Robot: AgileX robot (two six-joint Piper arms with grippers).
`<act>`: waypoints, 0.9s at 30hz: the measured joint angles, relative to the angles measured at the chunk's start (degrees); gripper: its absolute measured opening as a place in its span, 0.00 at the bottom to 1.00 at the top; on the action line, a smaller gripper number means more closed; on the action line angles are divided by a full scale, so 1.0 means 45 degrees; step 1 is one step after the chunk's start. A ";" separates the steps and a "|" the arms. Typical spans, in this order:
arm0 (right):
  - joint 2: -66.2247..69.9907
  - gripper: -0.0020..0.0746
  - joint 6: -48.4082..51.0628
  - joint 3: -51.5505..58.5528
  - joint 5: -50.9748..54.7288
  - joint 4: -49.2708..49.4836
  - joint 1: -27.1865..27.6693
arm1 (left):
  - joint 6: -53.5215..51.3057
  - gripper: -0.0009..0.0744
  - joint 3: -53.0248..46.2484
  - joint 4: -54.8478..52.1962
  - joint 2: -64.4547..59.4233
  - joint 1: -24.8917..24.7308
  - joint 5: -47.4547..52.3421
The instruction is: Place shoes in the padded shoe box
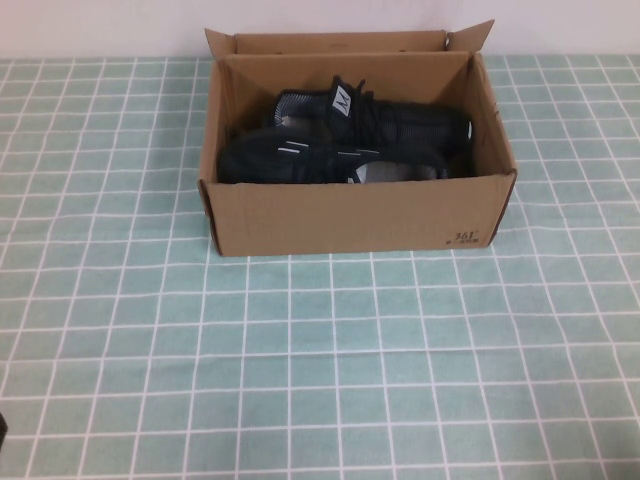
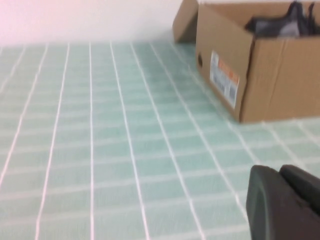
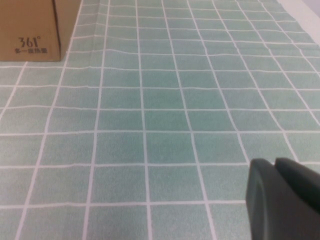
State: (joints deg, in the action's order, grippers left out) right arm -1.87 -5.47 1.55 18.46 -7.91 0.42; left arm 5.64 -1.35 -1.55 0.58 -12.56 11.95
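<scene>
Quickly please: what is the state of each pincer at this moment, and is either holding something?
Left pincer: low over the tablecloth left of the shoe box, holding nothing; closed.
Right pincer: over the tablecloth right of the box, also closed and holding nothing.

Neither of the 2 arms reached into the high view's working area. The left gripper [image 2: 285, 202] showed only as a dark finger tip at the corner of its own wrist view, low above the surface. The right gripper [image 3: 282, 197] appeared likewise, low and unloaded.
</scene>
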 joint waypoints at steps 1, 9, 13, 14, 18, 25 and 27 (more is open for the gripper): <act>0.0000 0.02 0.0000 0.0000 0.0000 0.0000 0.0000 | 0.0020 0.02 0.0000 0.0000 0.0000 0.0000 0.0191; 0.0000 0.02 -0.0032 0.0000 0.0000 0.0000 0.0000 | 0.0054 0.02 -0.0052 -0.0428 0.0000 0.0870 0.1865; 0.0000 0.02 -0.0032 0.0000 0.0000 0.0000 0.0000 | 0.0054 0.02 -0.0052 -0.0059 0.0021 0.1432 0.1865; 0.0000 0.02 -0.0032 0.0000 0.0000 0.0000 0.0000 | 0.0031 0.02 -0.0052 0.0027 0.0021 0.1586 0.1865; 0.0000 0.02 0.0000 0.0000 0.0000 0.0000 0.0000 | 0.0031 0.02 -0.0052 0.0084 0.0021 0.2467 0.1865; 0.0000 0.02 0.0000 0.0000 0.0000 0.0000 0.0000 | 0.0031 0.02 -0.0052 0.0132 0.0021 0.3336 0.1865; 0.0000 0.02 0.0000 0.0000 0.0000 0.0000 0.0000 | 0.0031 0.02 -0.0052 0.0132 0.0021 0.3356 0.1865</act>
State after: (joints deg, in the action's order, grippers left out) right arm -1.87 -5.47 1.55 18.46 -7.91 0.42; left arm 5.78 -1.59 -0.95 0.67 2.54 20.34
